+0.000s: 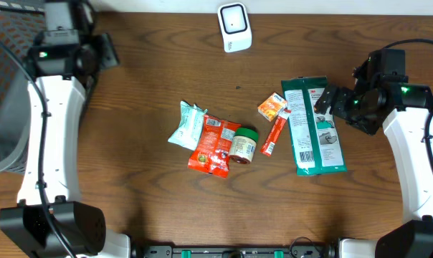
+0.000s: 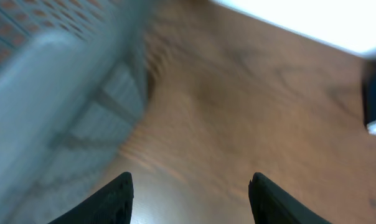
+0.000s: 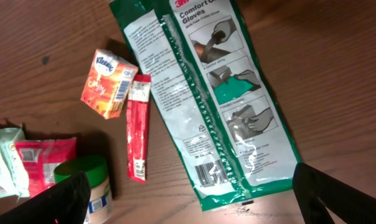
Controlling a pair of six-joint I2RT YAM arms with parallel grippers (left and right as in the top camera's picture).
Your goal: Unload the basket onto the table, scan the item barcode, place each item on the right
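The white barcode scanner (image 1: pixel 232 27) stands at the table's back middle. Several items lie mid-table. The green 3M gloves pack (image 1: pixel 312 125) (image 3: pixel 206 93) lies flat, its barcode (image 3: pixel 206 171) face up near its lower end. My right gripper (image 1: pixel 325 100) (image 3: pixel 200 202) hovers open over that pack, fingers wide on either side of the lower end, holding nothing. At the back left, far from the items, my left gripper (image 1: pixel 105 50) (image 2: pixel 191 199) is open over bare wood, nothing between its fingertips (image 2: pixel 119 193). That view is blurred.
Left of the gloves pack lie an orange Kleenex pack (image 1: pixel 272 107), a red stick sachet (image 1: pixel 276 134), a green-lidded jar (image 1: pixel 244 144), a red snack pouch (image 1: pixel 214 145) and a pale green tissue pack (image 1: pixel 186 125). A grey mesh basket (image 1: pixel 1 107) (image 2: pixel 45 93) stands at the left edge.
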